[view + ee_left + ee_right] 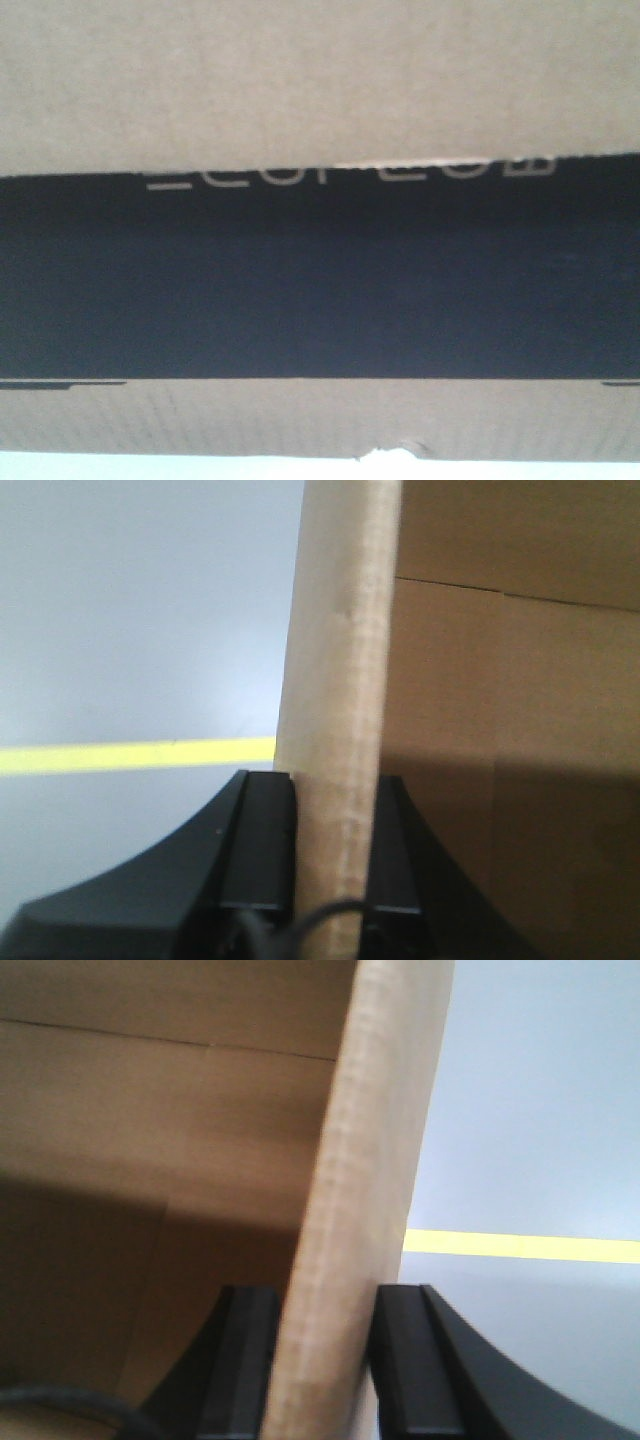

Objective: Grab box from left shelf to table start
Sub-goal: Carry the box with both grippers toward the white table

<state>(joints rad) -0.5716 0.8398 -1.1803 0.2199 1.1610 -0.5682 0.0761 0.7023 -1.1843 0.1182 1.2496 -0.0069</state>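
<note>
The box (320, 80) is plain brown cardboard, faintly ribbed with fine corrugation lines. Across its front runs a wide black panel (320, 290), and along the panel's top edge sits pale grey-white lettering (350, 175). Just under the box shows a thin strip of the desk (150, 468), a bluish white. At the box's side walls, which look a lighter, sandy tan with a soft ribbed grain, the left claw (330, 790) and the right claw (325, 1300) are both matt black. Beyond the box the floor (120, 610) is a flat light grey, crossed by one bright yellow line (130, 755).
</note>
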